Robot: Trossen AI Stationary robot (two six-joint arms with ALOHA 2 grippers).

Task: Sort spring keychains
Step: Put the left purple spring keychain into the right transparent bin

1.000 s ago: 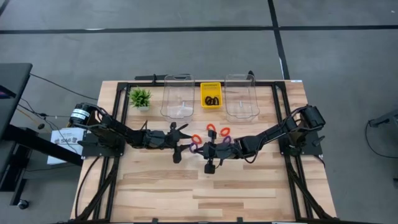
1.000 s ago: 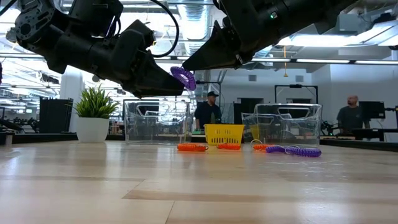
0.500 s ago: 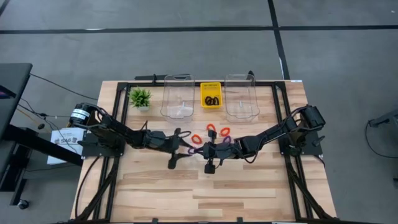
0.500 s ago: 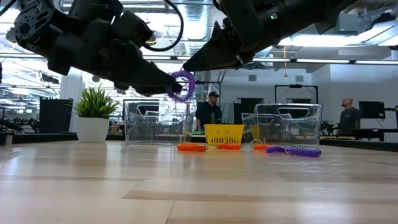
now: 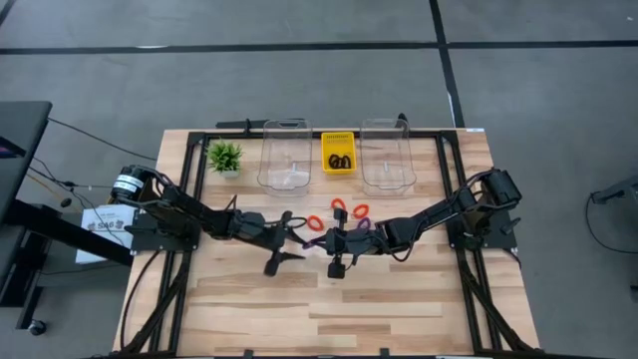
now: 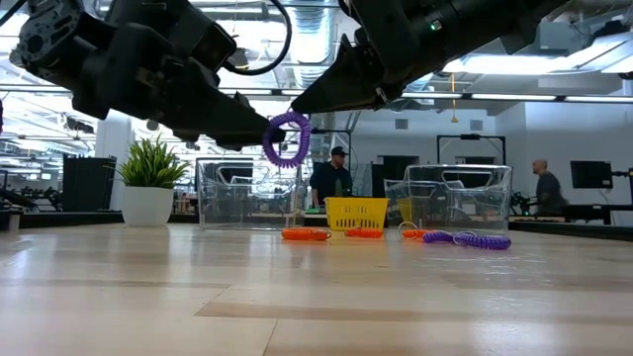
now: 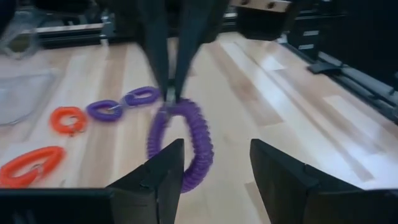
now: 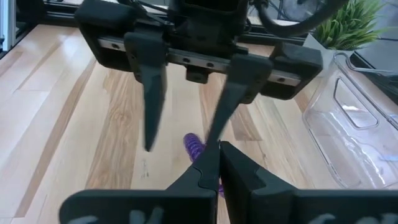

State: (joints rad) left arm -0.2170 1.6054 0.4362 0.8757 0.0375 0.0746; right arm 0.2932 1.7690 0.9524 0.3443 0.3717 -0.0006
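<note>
Fingers of the right gripper (image 5: 321, 242) are pressed together, pinching the upper edge of a purple spring keychain (image 6: 287, 139) and holding it in the air above the middle of the table (image 5: 399, 299). In the low view the purple coil hangs as a loop below the pinched tips, well clear of the wood.

Facing it from the other side, the left gripper (image 5: 283, 241) has its two fingers spread wide. In the left wrist view the coil (image 7: 181, 145) hangs just in front of one of these fingers (image 7: 166, 171); whether that finger touches the coil is hard to tell.

On the table behind the grippers lie more keychains: three orange-red ones (image 6: 307, 234) and two purple ones (image 6: 482, 240), close together near the middle. Black keychains (image 5: 339, 161) sit inside a small yellow basket (image 5: 338, 138) at the far edge. On either side of the basket stands a clear plastic bin (image 5: 284, 155), the other clear bin (image 5: 386, 155) on the right. A small green potted plant (image 5: 224, 157) stands left of the bins.

People (image 6: 331, 180) stand in the room beyond the table.
</note>
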